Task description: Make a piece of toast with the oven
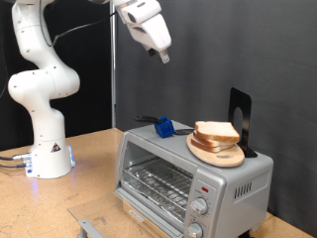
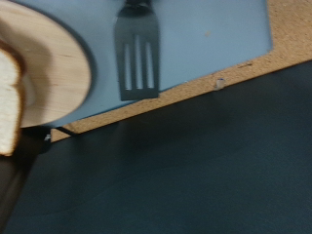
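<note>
One oven (image 1: 188, 178), one bread stack (image 1: 216, 134), end effector (image 1: 161, 56) high above.

— What sort of place is this?
— A robot lab: a white arm (image 1: 40, 84) bolted to a cork-topped bench (image 1: 84, 164), black backdrop (image 1: 238, 50) behind.
— And below the gripper (image 1: 161, 56)?
— A toaster oven (image 1: 188, 178), staged as a kitchen prop.

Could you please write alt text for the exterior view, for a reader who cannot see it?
A white robot arm's gripper hangs high above a silver toaster oven. On the oven's top sit bread slices piled on a wooden plate, and a black spatula with a blue block on its handle.
</note>
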